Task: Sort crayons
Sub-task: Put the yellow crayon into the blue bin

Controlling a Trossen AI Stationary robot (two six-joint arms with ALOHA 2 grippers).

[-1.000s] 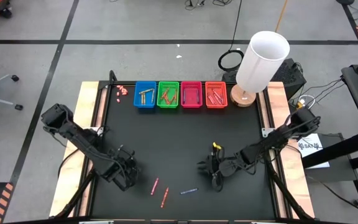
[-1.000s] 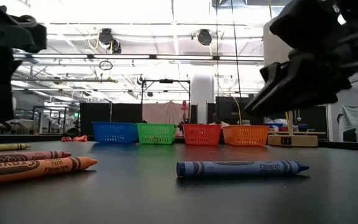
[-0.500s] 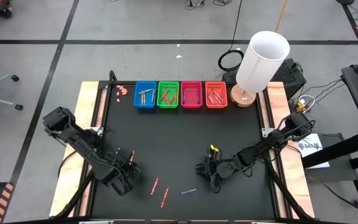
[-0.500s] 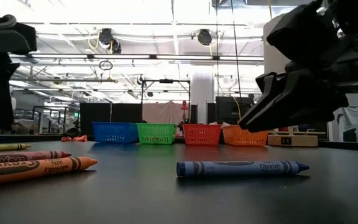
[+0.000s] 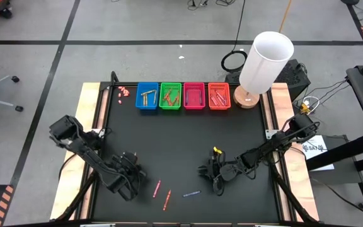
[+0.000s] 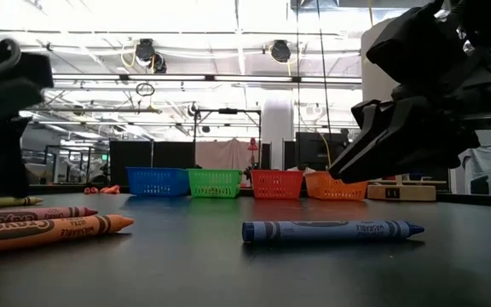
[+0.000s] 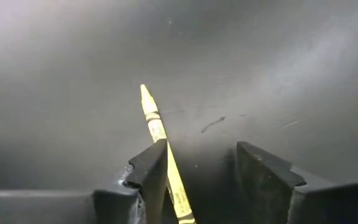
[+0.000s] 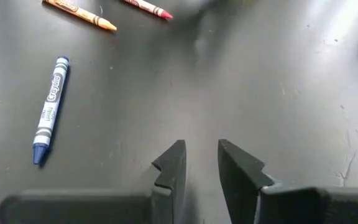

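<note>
Straddling a yellow crayon (image 7: 160, 134), the left gripper (image 7: 197, 168) sat low over the black table (image 5: 188, 139) with its jaws parted and nothing yet clamped; the crayon lay on the table hard against one finger (image 7: 148, 168), not midway in the gap, with its tip pointing forward past the fingertips. A good pick here probably called for shifting the gripper sideways so the stick sat centred, keeping the fingers square to its length, and closing gently near its middle so it would not roll or swing out.

Off to that gripper's side lay a red crayon (image 5: 157, 188) and an orange crayon (image 5: 167, 200), with a blue crayon (image 5: 191, 193) beyond them, close to the right gripper (image 8: 199, 163). That gripper hovered over bare table, jaws only slightly apart and holding nothing. Four baskets (image 5: 183, 96) stood in a row well ahead of both grippers, several already holding crayons; the lifted stick would have to travel the table's depth, so a secure grip mattered.
</note>
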